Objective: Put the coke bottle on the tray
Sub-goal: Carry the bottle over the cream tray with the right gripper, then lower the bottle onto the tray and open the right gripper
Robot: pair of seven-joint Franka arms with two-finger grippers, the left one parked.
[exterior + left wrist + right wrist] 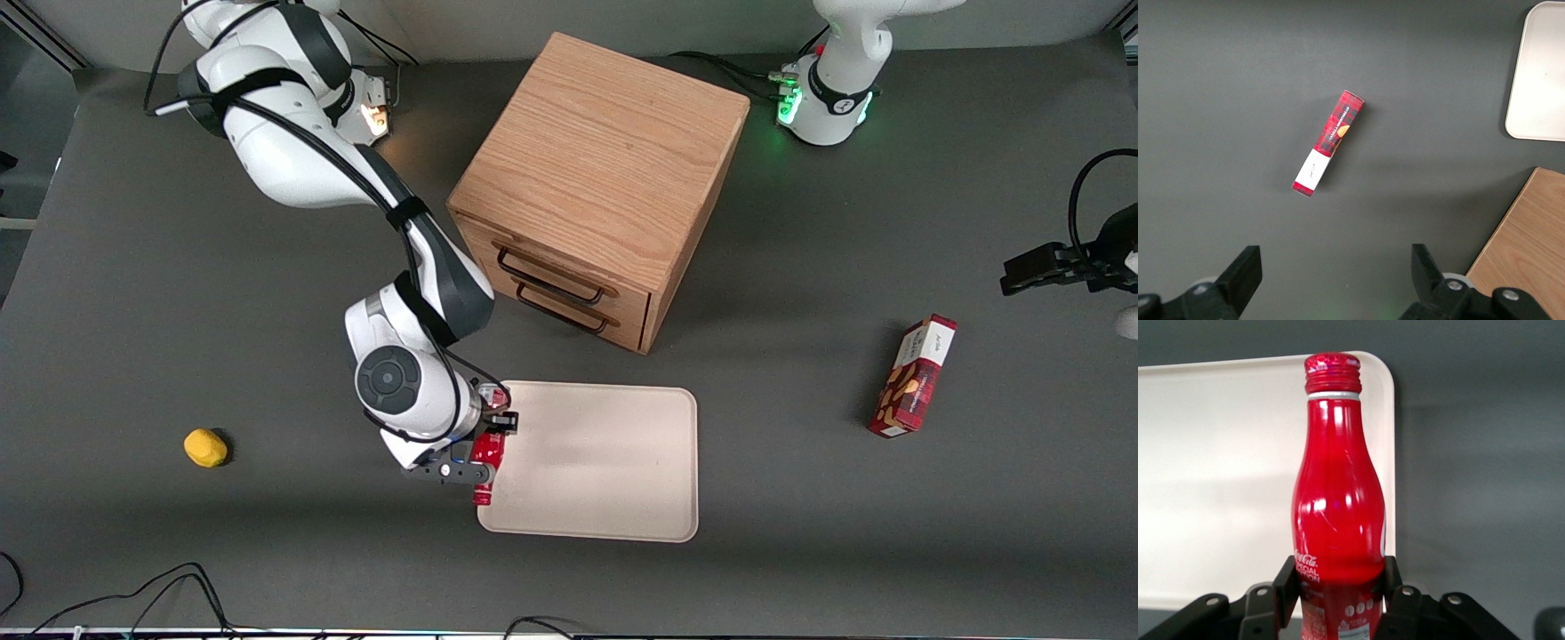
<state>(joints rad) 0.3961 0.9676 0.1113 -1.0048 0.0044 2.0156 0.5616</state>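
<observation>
While my end effector [484,452] pinches the coke bottle [1338,513] low on its body, I carry it at the tray [613,462] edge nearest the working arm. Next I should move further over the tray, lower, then release.

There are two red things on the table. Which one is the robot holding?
The coke bottle, slim with a red cap. The tool is shut on it at the tray's edge. The red snack box lies alone toward the parked arm's end.
</observation>
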